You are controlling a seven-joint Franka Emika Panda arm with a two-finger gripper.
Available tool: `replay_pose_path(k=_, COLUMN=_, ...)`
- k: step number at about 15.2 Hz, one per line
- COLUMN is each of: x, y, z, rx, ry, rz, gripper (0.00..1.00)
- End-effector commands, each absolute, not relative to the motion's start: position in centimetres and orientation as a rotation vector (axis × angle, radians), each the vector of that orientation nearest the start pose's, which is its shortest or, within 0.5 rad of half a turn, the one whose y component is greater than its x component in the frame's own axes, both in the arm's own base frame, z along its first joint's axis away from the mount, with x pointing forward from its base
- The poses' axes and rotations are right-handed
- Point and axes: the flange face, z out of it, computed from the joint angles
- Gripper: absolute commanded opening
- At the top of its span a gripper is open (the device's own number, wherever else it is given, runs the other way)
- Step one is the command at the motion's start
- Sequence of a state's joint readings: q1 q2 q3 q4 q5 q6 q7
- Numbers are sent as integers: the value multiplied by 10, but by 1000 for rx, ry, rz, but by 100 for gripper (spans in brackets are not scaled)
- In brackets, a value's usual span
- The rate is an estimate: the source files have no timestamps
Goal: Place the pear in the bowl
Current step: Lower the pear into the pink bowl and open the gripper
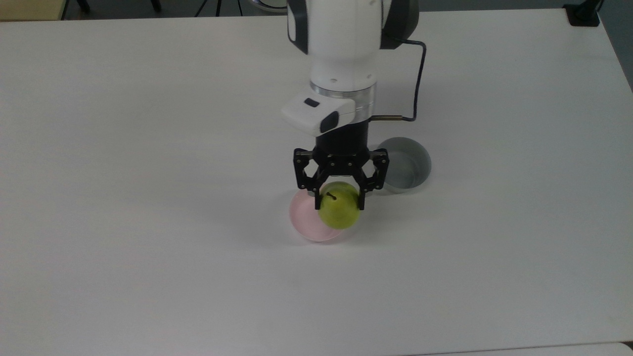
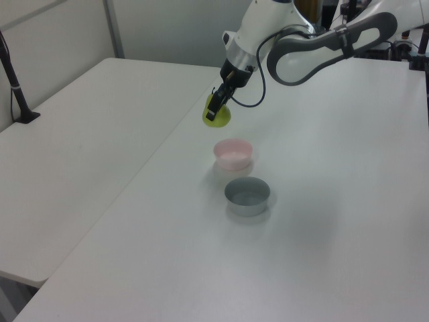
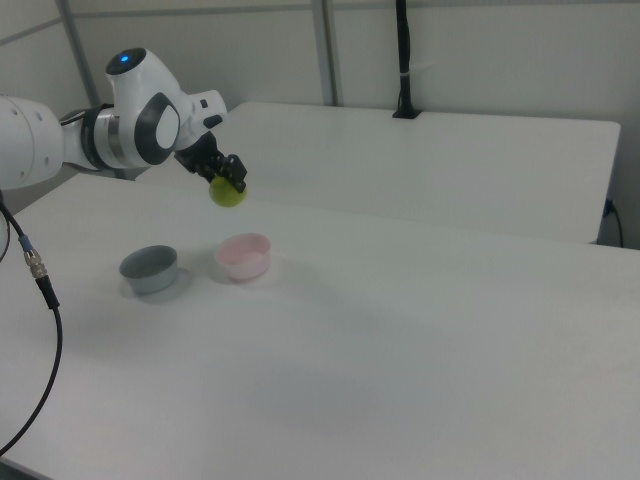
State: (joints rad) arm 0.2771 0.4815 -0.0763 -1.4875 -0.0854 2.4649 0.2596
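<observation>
We've got the pear (image 1: pixel 339 211) clamped between the black fingers of the gripper (image 1: pixel 339 201), hanging just below the fingertips and lifted clear of the white table (image 1: pixel 148 247), and in the top view it overlaps the right side of the pink bowl (image 1: pixel 306 220). It's a rounded yellow-green fruit, its short dark stem up toward the gripper. In the left view we see the pear (image 2: pixel 216 115) held in the air above the table, and the grey bowl (image 2: pixel 247 195) sits just beside the pink one.

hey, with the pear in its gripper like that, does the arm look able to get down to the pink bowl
Probably yes. The gripper holds the pear in the air above the pink bowl, whose top is open and unblocked. The grey bowl stands apart beside it, so a straight descent looks free.
</observation>
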Motion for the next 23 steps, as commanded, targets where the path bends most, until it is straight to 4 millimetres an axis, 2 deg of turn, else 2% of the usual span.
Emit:
replay_pose_path(k=1, x=699, y=165, z=447, rx=-3074, ry=1, rz=-745, gripper=31)
replay_pose_path(k=10, x=687, y=159, z=396, rx=-3141, ry=-36, rz=-640, gripper=31)
replay_pose_path(k=23, x=697, y=137, z=369, rx=-3136, ry=-7, rz=-672, gripper=32)
